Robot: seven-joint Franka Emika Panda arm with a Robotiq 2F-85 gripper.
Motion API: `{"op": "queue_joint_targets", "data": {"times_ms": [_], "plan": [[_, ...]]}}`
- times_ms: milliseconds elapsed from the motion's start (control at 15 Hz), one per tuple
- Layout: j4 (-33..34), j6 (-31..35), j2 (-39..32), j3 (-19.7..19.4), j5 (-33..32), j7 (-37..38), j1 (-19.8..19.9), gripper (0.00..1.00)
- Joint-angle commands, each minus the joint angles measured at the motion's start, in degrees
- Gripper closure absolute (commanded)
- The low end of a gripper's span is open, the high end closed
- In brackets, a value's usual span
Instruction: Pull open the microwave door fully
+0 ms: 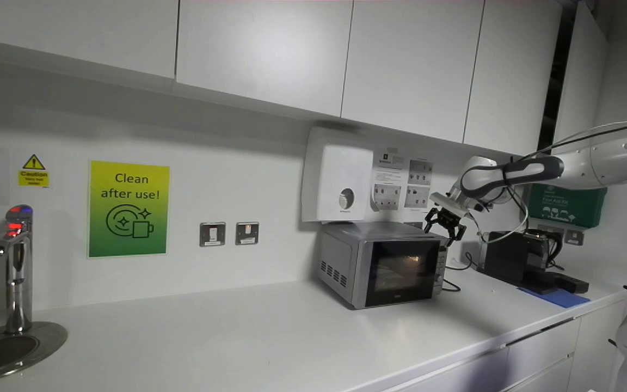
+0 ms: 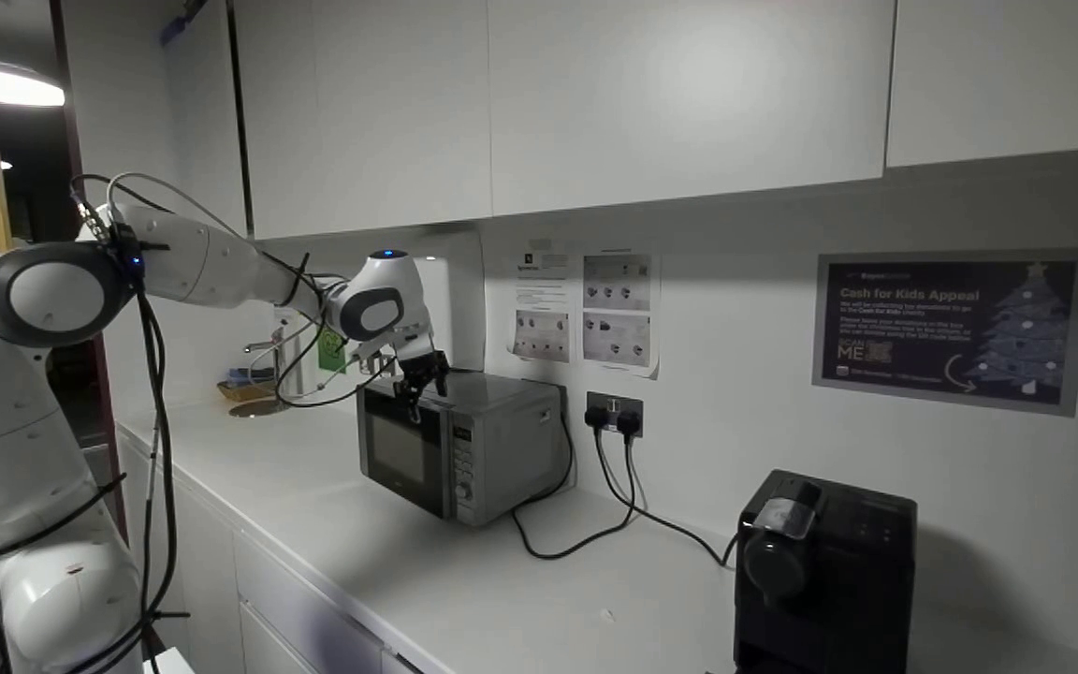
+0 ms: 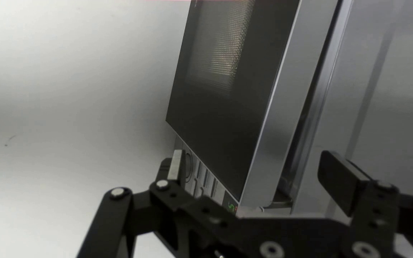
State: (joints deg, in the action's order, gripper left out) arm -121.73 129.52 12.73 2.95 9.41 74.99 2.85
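Note:
The silver-grey microwave (image 1: 340,258) stands on the counter in both exterior views (image 2: 506,449), its window glowing orange. Its door (image 1: 403,272) has a dark window, seen also in an exterior view (image 2: 399,449). In the wrist view a narrow dark gap separates the door's (image 3: 221,129) silver top edge from the microwave body (image 3: 382,118), but the door is shut. My gripper (image 1: 438,238) is open and empty at the top corner by the control panel (image 2: 462,468). In the wrist view my fingers (image 3: 252,157) straddle the door edge, one in front, one over the top.
A white dispenser (image 1: 338,174) hangs above the microwave's back. A black coffee machine (image 1: 509,258) stands beyond the panel side, with black cables (image 2: 576,543) on the counter (image 1: 210,337) between. White cupboards (image 1: 411,65) hang overhead. A tap (image 1: 18,272) stands at the far end.

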Motion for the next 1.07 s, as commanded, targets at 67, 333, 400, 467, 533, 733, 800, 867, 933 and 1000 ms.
{"op": "queue_joint_targets", "data": {"times_ms": [67, 333, 400, 467, 533, 733, 800, 867, 933, 1000], "plan": [[-0.8, 2.0, 0.3, -0.3, -0.7, -1.3, -0.1, 0.00], [-0.8, 2.1, 0.3, -0.3, -1.4, -1.2, 0.0, 0.00], [-0.8, 2.2, 0.3, -0.3, -1.5, -1.2, 0.0, 0.00], [-0.8, 2.2, 0.3, -0.3, -1.6, -1.2, 0.1, 0.00], [-0.9, 2.2, 0.3, -0.3, -1.6, -1.2, 0.1, 0.00], [-0.9, 2.3, 0.3, -0.4, -2.0, -1.1, 0.3, 0.00], [-1.0, 2.4, 0.3, -0.4, -2.1, -1.1, 0.3, 0.00], [-1.0, 2.4, 0.3, -0.5, -2.2, -1.1, 0.4, 0.00], [-1.0, 2.4, 0.2, -0.5, -2.3, -1.1, 0.4, 0.00], [-1.1, 2.4, 0.2, -0.5, -2.4, -1.1, 0.4, 0.00]]}}
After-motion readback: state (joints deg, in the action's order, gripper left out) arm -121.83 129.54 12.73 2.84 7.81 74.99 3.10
